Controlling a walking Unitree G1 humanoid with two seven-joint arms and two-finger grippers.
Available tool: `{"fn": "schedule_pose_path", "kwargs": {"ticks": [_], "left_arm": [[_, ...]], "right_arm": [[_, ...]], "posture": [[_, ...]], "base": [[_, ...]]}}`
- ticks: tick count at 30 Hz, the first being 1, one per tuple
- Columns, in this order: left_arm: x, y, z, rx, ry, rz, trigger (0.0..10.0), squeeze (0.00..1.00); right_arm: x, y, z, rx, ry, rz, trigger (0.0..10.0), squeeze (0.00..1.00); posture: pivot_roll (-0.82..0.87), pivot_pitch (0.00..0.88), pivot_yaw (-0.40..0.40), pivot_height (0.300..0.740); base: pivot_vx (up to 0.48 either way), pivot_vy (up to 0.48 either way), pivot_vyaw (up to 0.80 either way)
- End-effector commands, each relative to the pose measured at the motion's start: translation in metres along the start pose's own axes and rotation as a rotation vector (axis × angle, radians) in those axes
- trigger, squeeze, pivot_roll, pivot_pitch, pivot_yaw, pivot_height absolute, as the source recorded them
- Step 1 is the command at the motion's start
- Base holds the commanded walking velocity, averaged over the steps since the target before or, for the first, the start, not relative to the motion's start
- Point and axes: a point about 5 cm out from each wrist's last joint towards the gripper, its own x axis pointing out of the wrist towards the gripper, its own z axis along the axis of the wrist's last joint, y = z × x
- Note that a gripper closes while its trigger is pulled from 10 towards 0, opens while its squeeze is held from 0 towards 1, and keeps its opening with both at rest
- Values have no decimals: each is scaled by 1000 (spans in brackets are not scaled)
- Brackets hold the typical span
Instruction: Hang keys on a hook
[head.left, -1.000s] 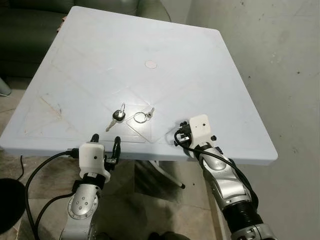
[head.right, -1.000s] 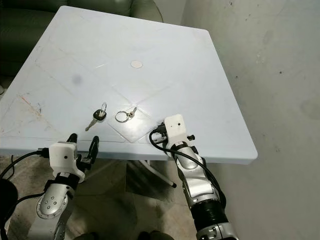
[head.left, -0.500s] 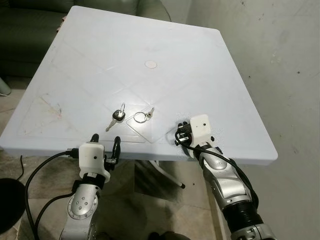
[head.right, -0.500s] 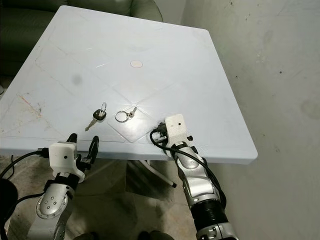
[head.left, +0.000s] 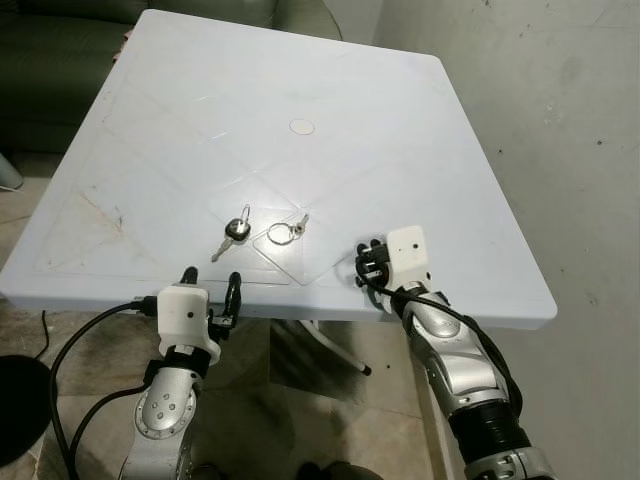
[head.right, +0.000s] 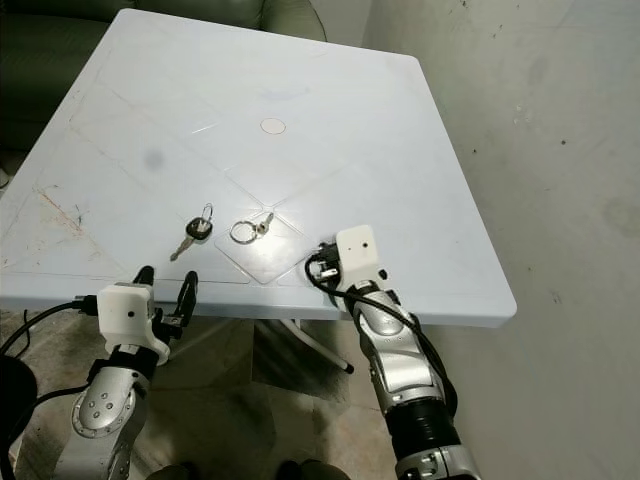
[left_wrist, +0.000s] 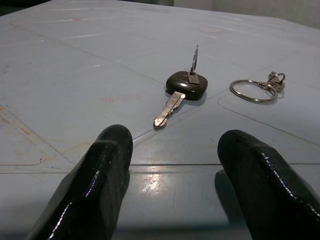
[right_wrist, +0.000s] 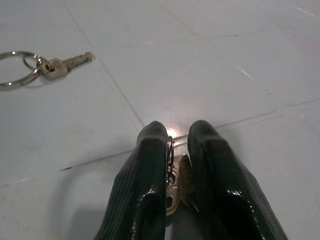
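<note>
White table (head.left: 200, 120) bears two keys; right gripper (right_wrist: 172, 172) pinches a small key (right_wrist: 176, 187), light and slippery, best held by its ring; left gripper (left_wrist: 175, 170) spread.

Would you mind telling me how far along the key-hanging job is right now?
Done: the right gripper has pinched a small key on a ring over the table. In hand: that key only. Left: the black-headed key and the ringed key lie before the open left gripper; nothing hung.
</note>
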Motion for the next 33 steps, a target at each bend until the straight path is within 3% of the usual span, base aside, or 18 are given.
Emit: {"fn": "schedule_pose_path", "kwargs": {"ticks": [1,6,16,21,27,28,33], "left_arm": [[-3,-3,-4,-1,22,-13,10000,0],[-4,-3,-4,-1,22,-14,10000,0],[-4,-3,-3,-2,22,-13,10000,0],[-4,-3,-3,-4,22,-14,10000,0],[-3,-4,-4,-5,22,-17,10000,0],[-3,-4,-4,-5,23,-18,10000,0],[-4,-5,-4,-5,24,-17,10000,0]], "right_arm": [[-3,-7,3,14,-25,-8,10000,0],[-4,-8,4,25,-44,1,10000,0],[-11,-12,-8,-55,20,32,10000,0],[-13,-13,-8,-57,11,43,10000,0],[-15,-12,-4,2,-15,58,10000,4],[-15,-12,-1,19,-31,66,10000,1000],[-16,-13,1,6,-51,79,10000,1000]], "posture": [[-18,190,-171,740],[-18,190,-171,740],[-18,186,-172,740],[-20,186,-173,740],[-21,189,-172,740],[-21,190,-171,740],[-22,191,-171,740]], "base": [[0,0,0],[0,0,0],[0,0,0],[0,0,0],[0,0,0],[0,0,0],[0,0,0]]}}
